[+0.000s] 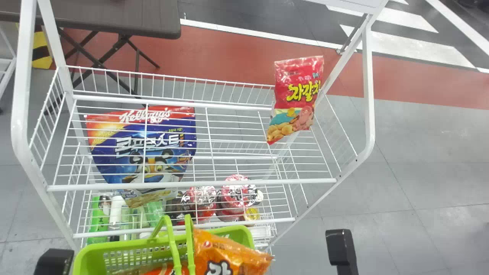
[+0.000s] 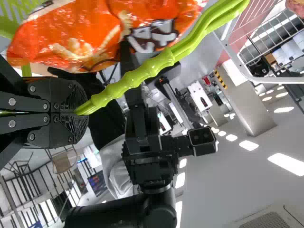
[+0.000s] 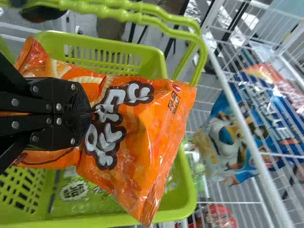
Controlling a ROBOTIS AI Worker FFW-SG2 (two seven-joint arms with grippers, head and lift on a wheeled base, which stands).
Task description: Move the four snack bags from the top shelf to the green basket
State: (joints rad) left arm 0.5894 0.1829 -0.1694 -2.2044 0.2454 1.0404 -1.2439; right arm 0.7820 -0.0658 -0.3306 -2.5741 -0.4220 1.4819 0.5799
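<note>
Above the green basket (image 1: 126,244), the robot's right tool (image 3: 90,112) clenches an orange snack bag (image 3: 137,123) by its middle, one end of the bag jutting past the basket's rim. The left tool (image 2: 83,111) grips the basket's handle (image 2: 161,64). The step in hand appears to be the placing of this bag; whether another orange bag lies beneath it cannot be told for certain. Beyond the basket, toward the right end of the top shelf (image 1: 191,186), a red snack bag (image 1: 298,84) stands propped near the corner. A large blue snack bag (image 1: 110,160) sits beyond the basket's left part, crossed by the rack's white wires. The next move calls for bringing the orange bag fully inside the basket's rim, clear of the handle, and letting it go while the left tool steadies the basket. The red and blue bags look to be left for later trips.
</note>
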